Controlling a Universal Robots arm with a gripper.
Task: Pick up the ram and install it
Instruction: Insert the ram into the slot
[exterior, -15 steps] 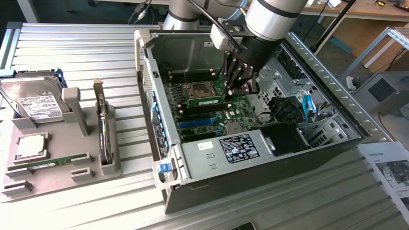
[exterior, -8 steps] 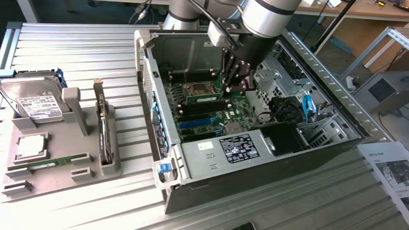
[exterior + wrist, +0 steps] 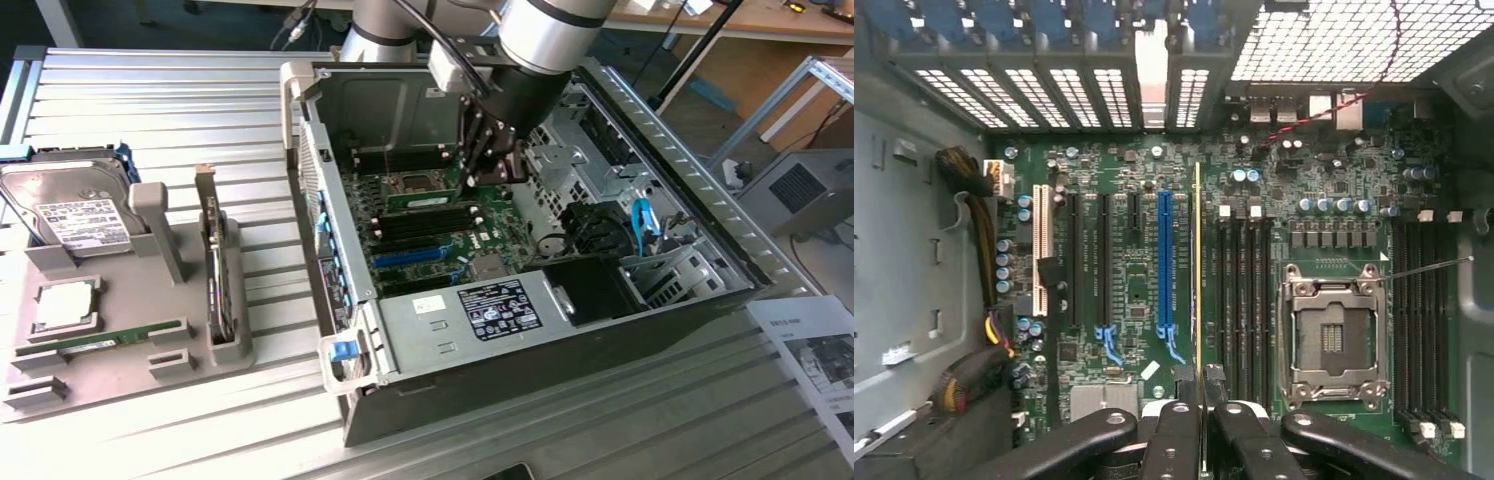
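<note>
Status, left to right in the exterior view.

Grey tray [image 3: 187,365]: hard drive [image 3: 74,215], processor chip [image 3: 64,305] and upright expansion card [image 3: 214,260] all parked. A spare green stick [image 3: 100,340] lies flat in the tray, untouched.

Open PC case [image 3: 687,180] sits beside the tray. The gripper [image 3: 487,175] is down inside it, fingers [image 3: 1174,425] clamped on the ram [image 3: 1197,300]. So the pick is done.

In the wrist view the ram is edge-on and upright, running parallel to the slots. It hangs over the motherboard [image 3: 1139,290], between the blue slot [image 3: 1164,260] and the black memory slots [image 3: 1244,300] next to the processor socket [image 3: 1332,340].

My read is that it's not seated. The memory slots on both sides of the socket look empty, and the stick's edge isn't in line with any of them. Can't tell its height above the board. Call it about halfway: grab and carry done, line-up and press-in not done.

Surface is a ribbed metal table [image 3: 174,100] carrying the tray and case.

At the exterior view's right there's a printed sheet [image 3: 814,350] on the table, with a grey box [image 3: 801,190] beyond it. A wooden bench [image 3: 787,20] runs along the back.
</note>
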